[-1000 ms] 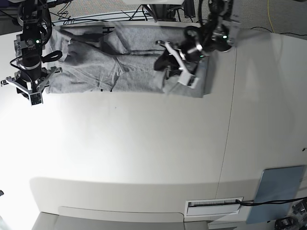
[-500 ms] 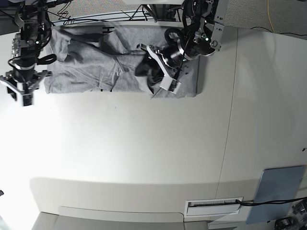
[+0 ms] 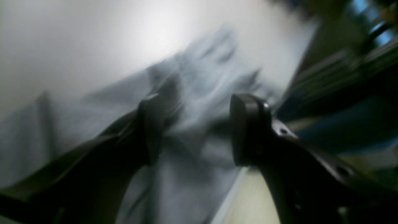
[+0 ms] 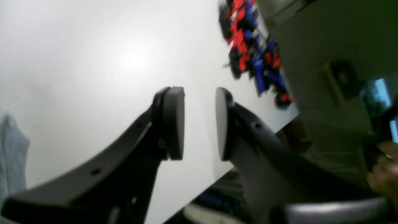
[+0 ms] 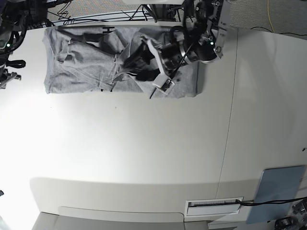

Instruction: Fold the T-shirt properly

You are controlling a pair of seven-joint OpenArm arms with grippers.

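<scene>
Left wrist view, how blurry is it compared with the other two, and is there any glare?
Left wrist view: heavy motion blur smears the T-shirt and background, though the open left gripper reads fairly clearly. Right wrist view: softer blur, with a bright glare patch on the table. Base view: sharpest, but the table's left side is washed out by glare and the edges bend, fisheye style.

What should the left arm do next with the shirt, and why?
Probably lift the left gripper clear of the T-shirt and pull it back toward the cloth's edge. Its fingers stand wide apart with only loose grey fabric beneath, nothing pinched, and the shirt lies as a rumpled band along the table's far edge. A fresh edge grasp looks needed for another fold.
</scene>
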